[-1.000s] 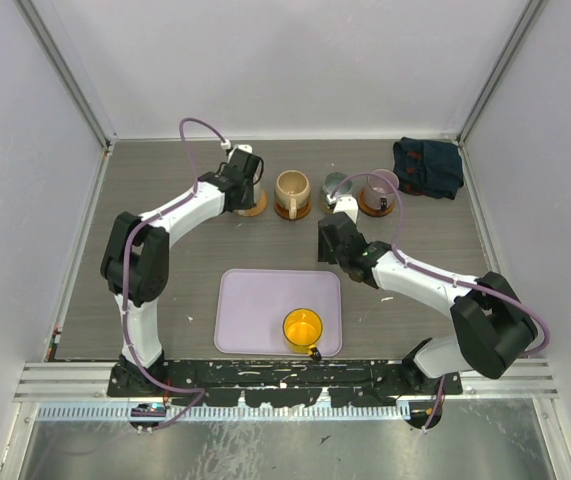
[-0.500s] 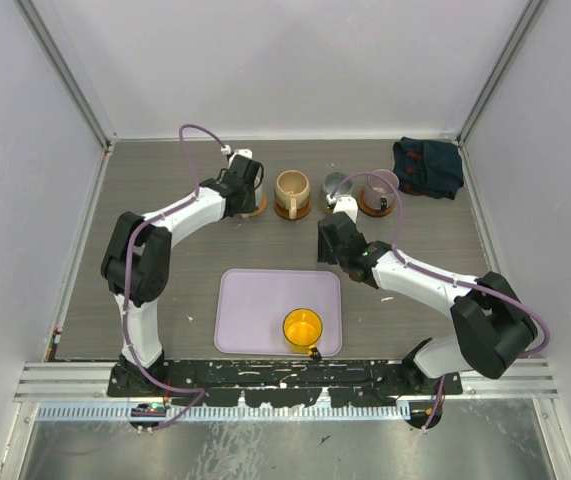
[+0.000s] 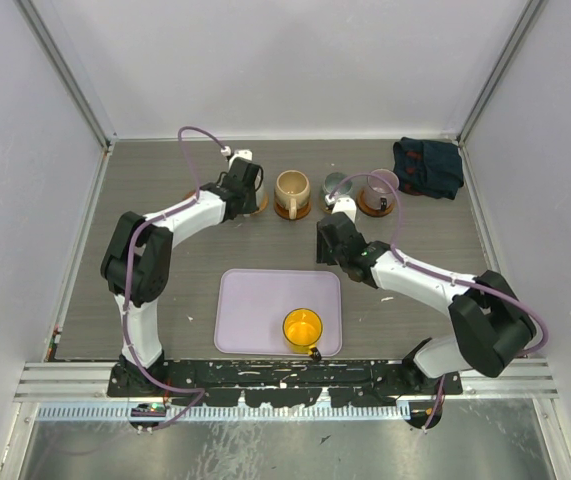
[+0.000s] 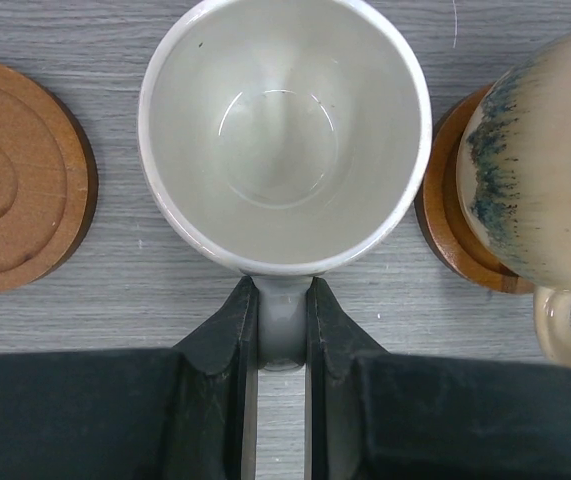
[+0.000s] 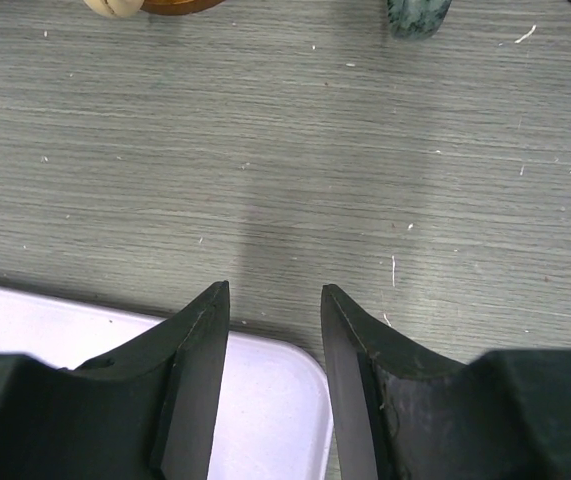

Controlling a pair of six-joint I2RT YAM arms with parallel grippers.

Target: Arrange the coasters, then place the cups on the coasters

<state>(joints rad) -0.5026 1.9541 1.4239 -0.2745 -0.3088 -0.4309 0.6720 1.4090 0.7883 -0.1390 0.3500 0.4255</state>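
Note:
My left gripper (image 4: pixel 283 300) (image 3: pixel 247 188) is shut on the handle of the cream-white cup (image 4: pixel 285 130), seen from above. An empty brown coaster (image 4: pixel 15 190) lies to its left. To the right the tan cup (image 4: pixel 545 170) (image 3: pixel 292 190) stands on a coaster (image 4: pixel 450 235). From above, a coaster edge (image 3: pixel 257 206) shows beside the held cup; I cannot tell whether the cup rests on it. The grey-green cup (image 3: pixel 336 184) and the mauve cup (image 3: pixel 378 188) stand further right. The yellow cup (image 3: pixel 303 327) sits on the lavender tray (image 3: pixel 265 300). My right gripper (image 5: pixel 275 290) (image 3: pixel 328 240) hangs open and empty over the tray's far right corner.
A dark blue cloth (image 3: pixel 427 165) lies bunched in the back right corner. Grey walls close in the table on the left, back and right. In the right wrist view the tray corner (image 5: pixel 25 320) shows under the fingers, with bare wood-grain table beyond.
The left gripper with the cream-white cup has barely moved. The right arm has barely moved.

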